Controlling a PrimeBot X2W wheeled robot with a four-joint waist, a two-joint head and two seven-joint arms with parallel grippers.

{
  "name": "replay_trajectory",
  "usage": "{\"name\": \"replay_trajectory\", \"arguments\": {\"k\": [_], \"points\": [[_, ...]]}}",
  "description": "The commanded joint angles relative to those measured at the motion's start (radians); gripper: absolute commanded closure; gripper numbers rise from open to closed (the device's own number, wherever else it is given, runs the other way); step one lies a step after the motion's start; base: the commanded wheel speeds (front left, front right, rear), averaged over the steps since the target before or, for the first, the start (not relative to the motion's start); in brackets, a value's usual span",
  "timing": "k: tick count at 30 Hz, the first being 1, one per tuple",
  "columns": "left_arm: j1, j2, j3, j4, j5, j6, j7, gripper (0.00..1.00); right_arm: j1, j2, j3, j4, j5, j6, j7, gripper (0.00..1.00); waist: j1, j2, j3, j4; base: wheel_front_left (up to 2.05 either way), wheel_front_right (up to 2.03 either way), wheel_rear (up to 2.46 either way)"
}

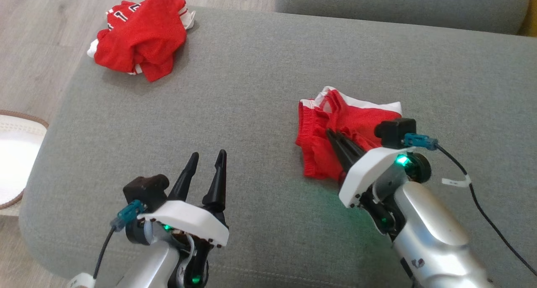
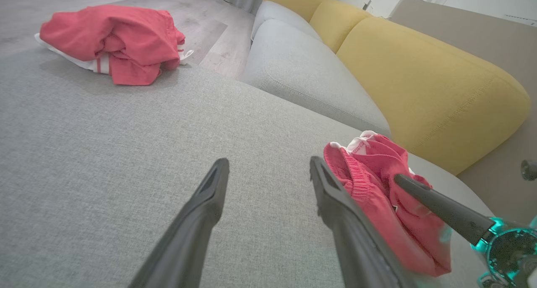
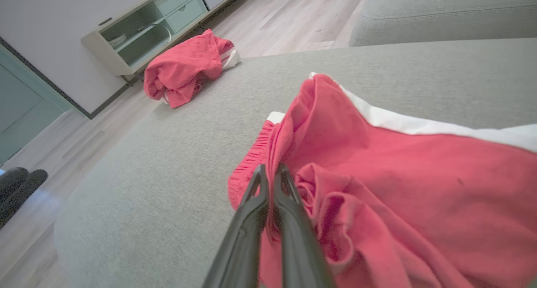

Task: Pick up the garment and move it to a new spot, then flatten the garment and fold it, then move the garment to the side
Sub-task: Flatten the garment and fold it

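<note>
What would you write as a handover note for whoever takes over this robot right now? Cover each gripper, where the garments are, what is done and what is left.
Right gripper: shut on a fold of the red shorts.
Left gripper: open, holding nothing, over bare grey cushion.
Garments: the red shorts lie crumpled on the cushion's right part. A second red garment is bunched at the far left corner.
Done: grip taken on the shorts.
Left: lift and move them to a new spot, flatten, fold, set aside.
</note>
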Motion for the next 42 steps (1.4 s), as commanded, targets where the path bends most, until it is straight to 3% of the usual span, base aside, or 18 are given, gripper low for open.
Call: {"name": "replay_trajectory", "arguments": {"k": [1,7,8,10,11,12,23,28,35,36,37,38,42], "points": [[-0.026,0.003,0.031,-0.026,0.007,-0.003,-0.012,0.00,-0.047,0.022,0.029,-0.030,0.016,0.007,-0.017,1.00,0.0000,0.0000,0.000,0.003,0.00,0.00,0.00],[-0.024,-0.002,0.031,-0.020,0.009,-0.006,-0.012,0.00,-0.066,0.023,0.093,0.003,0.065,0.007,-0.047,1.00,0.0000,0.0000,-0.004,0.009,0.00,0.00,0.00],[-0.024,-0.002,0.031,-0.020,0.009,-0.006,-0.012,0.00,-0.068,0.023,0.104,0.005,0.073,0.007,-0.051,0.93,0.0000,0.0000,-0.005,0.008,0.00,0.00,0.00],[-0.023,-0.002,0.032,-0.019,0.010,-0.006,-0.012,0.00,-0.071,0.023,0.125,0.007,0.085,0.007,-0.059,0.49,0.0000,0.0000,-0.007,0.004,0.00,0.00,0.00],[-0.023,-0.003,0.032,-0.019,0.011,-0.007,-0.012,0.00,-0.073,0.023,0.134,0.006,0.090,0.007,-0.064,0.09,0.0000,0.0000,-0.008,0.001,0.00,0.00,0.00],[-0.023,-0.004,0.032,-0.020,0.012,-0.007,-0.012,0.00,-0.073,0.023,0.141,0.006,0.094,0.007,-0.068,0.00,0.0000,0.0000,-0.009,-0.002,0.00,0.00,0.00],[-0.017,-0.011,0.028,-0.026,0.018,-0.007,-0.012,0.00,-0.063,0.023,0.192,-0.067,0.111,0.007,-0.124,0.00,0.0000,0.0000,-0.028,-0.042,0.00,0.00,0.00],[-0.011,-0.006,0.034,-0.031,0.016,-0.004,-0.012,0.00,-0.065,0.002,0.131,-0.111,0.075,0.007,-0.142,0.00,0.0000,0.0000,-0.039,-0.048,0.00,0.00,0.00],[-0.011,-0.001,0.041,-0.051,0.018,0.001,-0.012,0.00,-0.066,-0.089,0.037,-0.097,-0.005,0.007,-0.101,0.00,0.0000,0.0000,-0.043,-0.023,0.00,0.00,0.00],[-0.011,0.001,0.043,-0.055,0.019,0.002,-0.012,0.00,-0.068,-0.109,0.029,-0.089,-0.019,0.007,-0.090,0.05,0.0000,0.0000,-0.042,-0.016,0.00,0.00,0.00],[-0.011,0.003,0.046,-0.058,0.019,0.003,-0.012,0.00,-0.069,-0.128,0.024,-0.080,-0.031,0.007,-0.080,0.33,0.0000,0.0000,-0.041,-0.010,0.00,0.00,0.00],[-0.011,0.005,0.049,-0.062,0.019,0.004,-0.012,0.00,-0.069,-0.144,0.022,-0.072,-0.040,0.007,-0.070,0.54,0.0000,0.0000,-0.039,-0.003,0.00,0.00,0.00],[-0.012,0.014,0.057,-0.081,0.023,0.009,-0.012,0.00,-0.078,-0.200,0.048,-0.035,-0.062,0.007,-0.038,0.89,0.0000,0.0000,-0.028,0.024,0.00,0.00,0.00]]}}
